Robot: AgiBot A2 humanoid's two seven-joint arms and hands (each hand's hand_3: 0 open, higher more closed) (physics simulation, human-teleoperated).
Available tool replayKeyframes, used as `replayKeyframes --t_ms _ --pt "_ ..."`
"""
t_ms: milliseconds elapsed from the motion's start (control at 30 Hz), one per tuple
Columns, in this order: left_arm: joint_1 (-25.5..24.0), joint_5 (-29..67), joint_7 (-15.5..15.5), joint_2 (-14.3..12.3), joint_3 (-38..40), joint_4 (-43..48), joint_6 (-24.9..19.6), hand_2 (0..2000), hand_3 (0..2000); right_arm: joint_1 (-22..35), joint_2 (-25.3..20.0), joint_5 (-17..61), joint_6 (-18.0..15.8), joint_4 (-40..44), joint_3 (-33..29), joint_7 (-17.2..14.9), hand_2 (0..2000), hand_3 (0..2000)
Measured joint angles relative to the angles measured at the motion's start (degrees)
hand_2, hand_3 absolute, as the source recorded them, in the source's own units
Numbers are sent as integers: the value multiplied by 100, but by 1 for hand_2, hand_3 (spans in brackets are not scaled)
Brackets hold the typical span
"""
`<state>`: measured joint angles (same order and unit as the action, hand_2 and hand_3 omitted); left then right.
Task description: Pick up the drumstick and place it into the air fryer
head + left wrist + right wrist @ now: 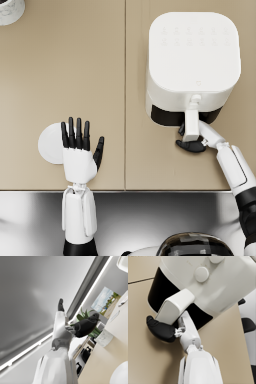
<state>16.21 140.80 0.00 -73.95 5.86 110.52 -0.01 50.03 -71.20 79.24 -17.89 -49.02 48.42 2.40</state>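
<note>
Head view: white air fryer (194, 60) sits on the tan counter (65, 75), on the right side, drawer face and handle (191, 122) pointing toward the robot. The drawer looks shut or nearly so, with only a dark band showing under the white body. Right hand (191, 144) is at the handle: dark fingers sit under and behind the handle's lower end, thumb side poking out to the left of it. In the right wrist view the right hand (160, 329) is tucked against the underside of the handle (174, 307), fingers curled around it as far as I can see; fingertips are hidden behind the handle, so full wrap can't be confirmed. Left hand (80, 150) is raised over the counter's near-left area, palm flat, fingers straight and spread, thumb out to the right, holding nothing. It partly covers a round white plate (49, 144) lying on the counter. Left wrist view shows the same left hand (75, 327) edge-on, empty, with the camera pointing up at the ceiling and a wall. Drumstick: not visible in any view; can't tell where it is. A white patterned plant pot sits at the counter's far-left corner, cropped by the frame.
</note>
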Motion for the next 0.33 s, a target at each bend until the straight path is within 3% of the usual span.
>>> replayKeyframes --t_ms 67,333 --pt "1 0 0 0 -2 -5 0 0 0 42 11 6 -196 17 13 -33 2000 2000" --pt "1 0 0 0 -4 -9 0 0 0 62 35 -11 -152 -4 54 -76 2000 2000"
